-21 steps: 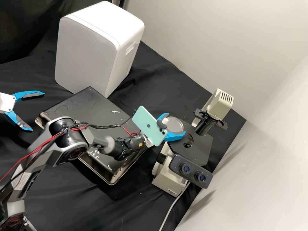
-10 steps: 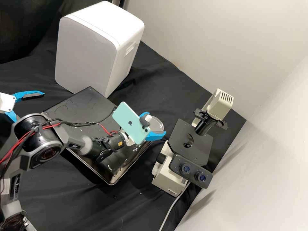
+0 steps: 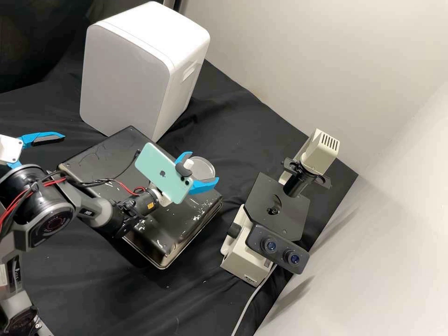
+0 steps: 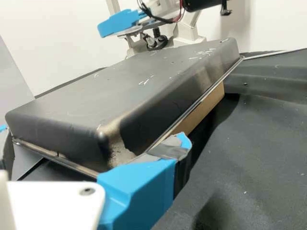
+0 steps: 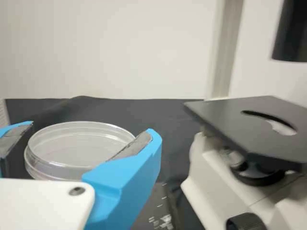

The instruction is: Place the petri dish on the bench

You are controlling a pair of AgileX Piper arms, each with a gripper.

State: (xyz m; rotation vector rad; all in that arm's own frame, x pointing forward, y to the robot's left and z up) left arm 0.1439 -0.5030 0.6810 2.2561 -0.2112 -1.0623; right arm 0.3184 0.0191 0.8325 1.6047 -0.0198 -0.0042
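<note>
While the petri dish [image 3: 201,164] sits pinched across its rim between the two blue fingers of the right gripper [image 3: 199,171], it hangs in the air, clear of the microscope [image 3: 261,233], off the side of its black stage [image 3: 275,205] and not touching it. The dish looks empty and is held about level, roughly at stage height as far as the high view lets me judge. Below it is the corner of the dark tray [image 3: 107,149] that lies just beside the microscope's base; whether the dish is over the tray itself or over the strip of cloth between tray and microscope I cannot tell. The left gripper [image 4: 93,135] is on the far side of that tray from the microscope, low at the tray's edge, its fingers spread wide with nothing between them. A white box [image 3: 140,65] stands well apart from the microscope, beyond the tray. I judge the task to be about halfway: the dish is off the stage and securely gripped, but it rests on nothing yet. What is left is to carry it to a bare patch of the bench [image 3: 224,116] away from the microscope, lower it until its base meets the black cloth, keep it flat on the way down, and then spread the fingers to let it go.
</note>
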